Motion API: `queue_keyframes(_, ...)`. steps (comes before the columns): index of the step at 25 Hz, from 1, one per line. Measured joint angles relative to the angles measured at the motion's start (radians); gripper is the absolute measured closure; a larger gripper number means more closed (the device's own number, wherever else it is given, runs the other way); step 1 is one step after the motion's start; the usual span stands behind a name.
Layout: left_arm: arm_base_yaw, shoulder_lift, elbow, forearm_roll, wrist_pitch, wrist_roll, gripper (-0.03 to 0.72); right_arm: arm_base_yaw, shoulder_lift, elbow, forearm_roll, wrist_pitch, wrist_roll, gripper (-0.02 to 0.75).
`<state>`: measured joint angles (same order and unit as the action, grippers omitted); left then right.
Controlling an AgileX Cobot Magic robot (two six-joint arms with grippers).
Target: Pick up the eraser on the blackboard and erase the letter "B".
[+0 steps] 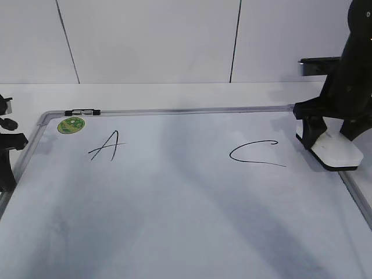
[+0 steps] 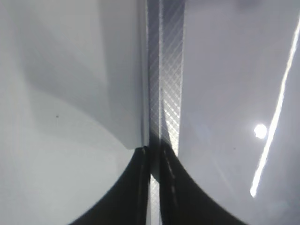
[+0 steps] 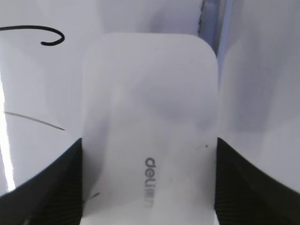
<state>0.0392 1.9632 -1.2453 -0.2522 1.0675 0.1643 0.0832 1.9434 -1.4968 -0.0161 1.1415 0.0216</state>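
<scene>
We see the smooth white blackboard (image 1: 186, 203) with its grey metal frame and rounded corners, a slanted "A" (image 1: 106, 145) and wide "C" (image 1: 256, 153) on it. Our right hand (image 3: 149, 187) is clamped on the rounded white plastic eraser (image 1: 334, 150) at the board's right edge. Our left hand (image 2: 154, 187) is pressed together over the left frame rail.

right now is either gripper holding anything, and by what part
The right gripper grips the eraser by its two long sides, held in the air above the board. The left gripper holds nothing.
</scene>
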Motion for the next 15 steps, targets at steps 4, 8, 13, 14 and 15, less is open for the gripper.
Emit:
queue_keyframes(4,0.000,0.000,0.000,0.000,0.000,0.000,0.672,-0.005,0.008,0.000,-0.003,-0.005,0.002,0.216)
queue_keyframes(8,0.000,0.000,0.000,-0.002,0.002,0.000,0.672,-0.005,0.032,0.000,-0.003,-0.007,0.004,0.216)
queue_keyframes(13,0.000,0.000,0.000,-0.003,0.005,0.000,0.672,-0.005,0.053,0.000,-0.001,-0.016,0.004,0.216)
queue_keyframes(14,0.000,0.000,0.000,-0.004,0.005,0.000,0.672,-0.005,0.057,0.000,-0.001,-0.019,0.005,0.216)
queue_keyframes(15,0.000,0.000,0.000,-0.004,0.005,0.000,0.672,-0.005,0.060,0.000,-0.001,-0.020,0.005,0.216)
